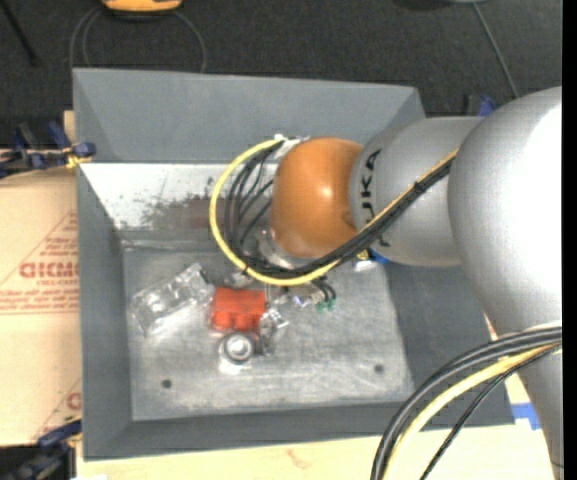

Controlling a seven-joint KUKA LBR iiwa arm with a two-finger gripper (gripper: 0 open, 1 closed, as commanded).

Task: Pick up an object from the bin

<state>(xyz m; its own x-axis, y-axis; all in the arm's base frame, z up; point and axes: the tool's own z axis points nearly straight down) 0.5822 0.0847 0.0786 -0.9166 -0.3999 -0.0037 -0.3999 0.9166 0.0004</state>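
Note:
My gripper (276, 320) reaches down into the middle of the bin, mostly hidden beneath the arm's wrist. Right against its left side lies a red blocky thing (235, 308). A small round silver thing (236, 348) sits just below the red one, close to the gripper's lower left. Further left, a crumpled clear plastic piece (172, 298) rests on the bin floor, touching the red thing's left edge. A small green-and-white bit (324, 303) shows to the gripper's right.
The arm with its orange cover and looped cables spans the bin's upper right and hides the floor beneath it. Bare floor lies along the front and at the lower right. A dark smudge marks the back wall.

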